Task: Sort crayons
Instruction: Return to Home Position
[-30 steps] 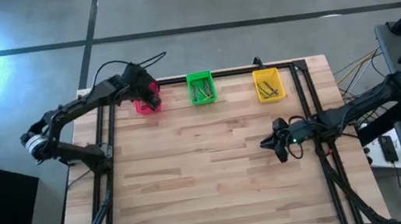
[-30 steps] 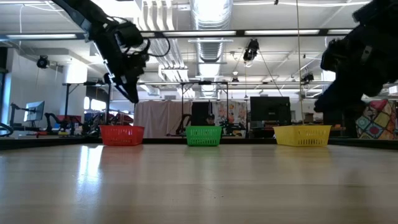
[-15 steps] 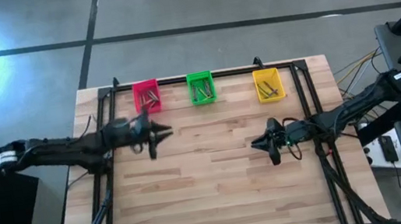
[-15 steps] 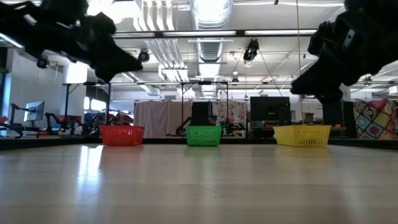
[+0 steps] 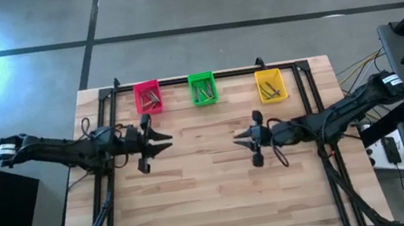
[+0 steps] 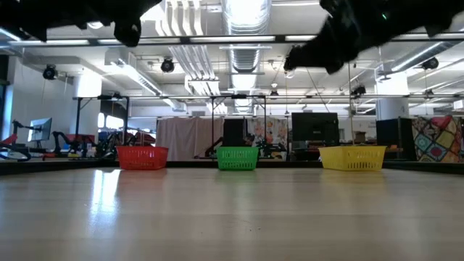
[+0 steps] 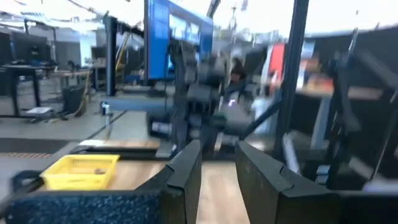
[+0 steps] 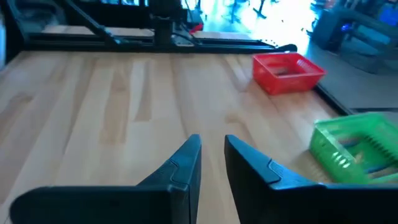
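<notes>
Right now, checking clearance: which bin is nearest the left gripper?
The red bin, leftmost; green bin and yellow bin sit farther from the left gripper.

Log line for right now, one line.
left gripper: over table, jaws slightly apart, empty | right gripper: over table, jaws slightly apart, empty | crayons: in red bin, green bin, yellow bin
</notes>
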